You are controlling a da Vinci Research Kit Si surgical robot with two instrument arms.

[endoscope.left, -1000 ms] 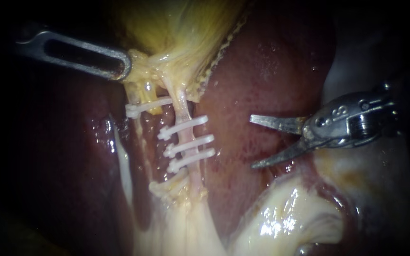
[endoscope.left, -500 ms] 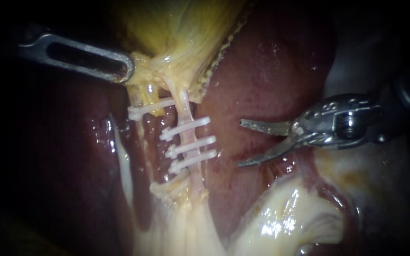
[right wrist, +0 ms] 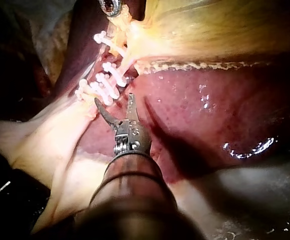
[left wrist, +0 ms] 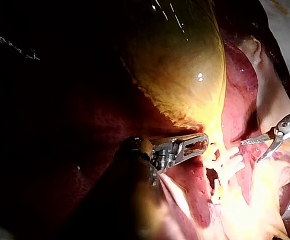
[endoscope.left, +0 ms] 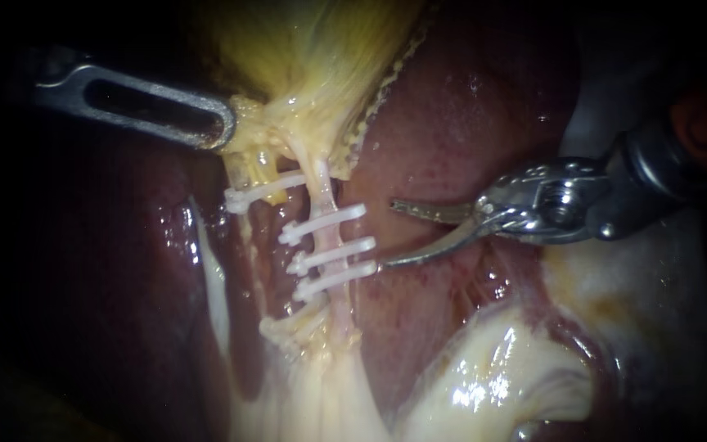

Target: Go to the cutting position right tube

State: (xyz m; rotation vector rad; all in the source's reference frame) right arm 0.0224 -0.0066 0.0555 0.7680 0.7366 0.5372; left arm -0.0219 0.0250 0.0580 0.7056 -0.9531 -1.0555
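The right tube (endoscope.left: 328,238) is a pale strand crossed by three white clips (endoscope.left: 330,254). Beside it, the left tube (endoscope.left: 249,214) carries one clip (endoscope.left: 259,190). My right instrument (endoscope.left: 387,235) comes in from the right with its blades open. Their tips stand just right of the clip ends, the lower one almost touching the lowest clip. In the right wrist view the open blades (right wrist: 114,102) point at the clips (right wrist: 107,82). My left instrument (endoscope.left: 224,131) is shut on the yellow gallbladder (endoscope.left: 304,74) at its neck, also seen in the left wrist view (left wrist: 197,144).
Dark red liver (endoscope.left: 460,123) lies behind and to the right of the tubes. Pale glistening fatty tissue (endoscope.left: 484,368) fills the lower right under my right instrument's shaft. Whitish strands (endoscope.left: 312,385) run down below the clips.
My right instrument has moved left across the liver toward the clipped right tube, with its blades open throughout. The left instrument has kept its hold in about the same place.
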